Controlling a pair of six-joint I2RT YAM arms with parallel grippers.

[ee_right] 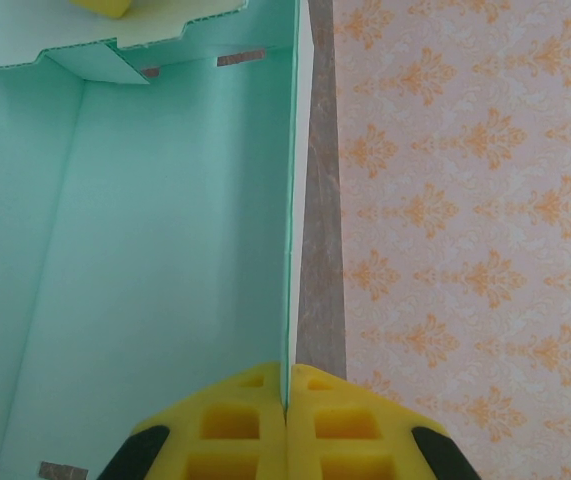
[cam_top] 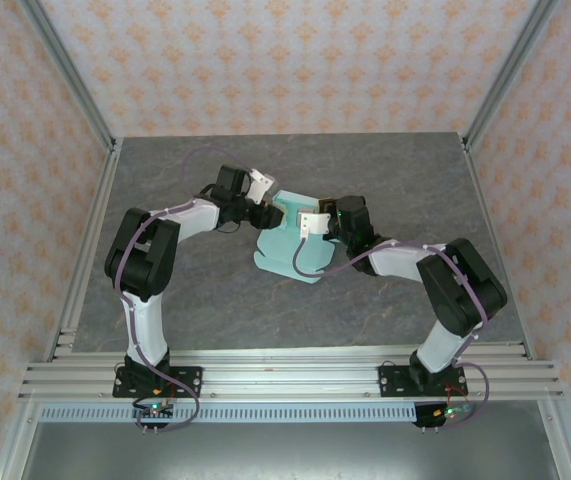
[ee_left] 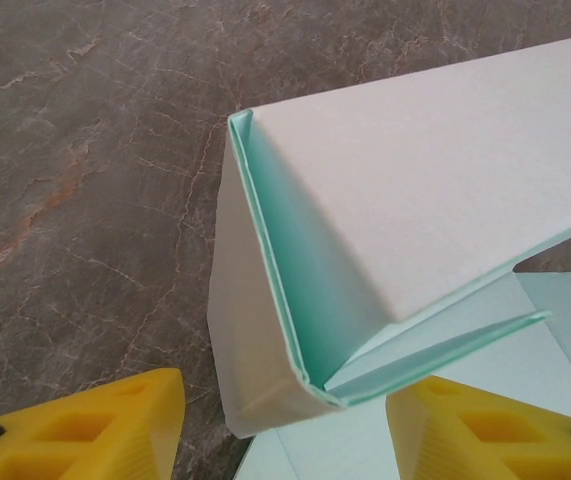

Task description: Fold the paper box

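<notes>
The pale mint-blue paper box (cam_top: pixel 283 252) lies partly folded at the table's middle, with both grippers at its far edge. My left gripper (cam_top: pixel 265 213) meets it from the left. In the left wrist view that gripper (ee_left: pixel 285 435) is open, and a raised folded corner of the paper box (ee_left: pixel 415 180) stands between the yellow fingers (ee_left: pixel 95 430) without touching either. My right gripper (cam_top: pixel 317 226) comes in from the right. In the right wrist view this gripper (ee_right: pixel 287 400) is shut on the thin upright side wall of the paper box (ee_right: pixel 165 250), whose mint inside faces left.
The grey marbled table (cam_top: pixel 395 170) stretches around the box on all sides. Orange-patterned walls (cam_top: pixel 295 60) enclose the back and both sides. An aluminium rail (cam_top: pixel 295 380) carrying both arm bases runs along the near edge.
</notes>
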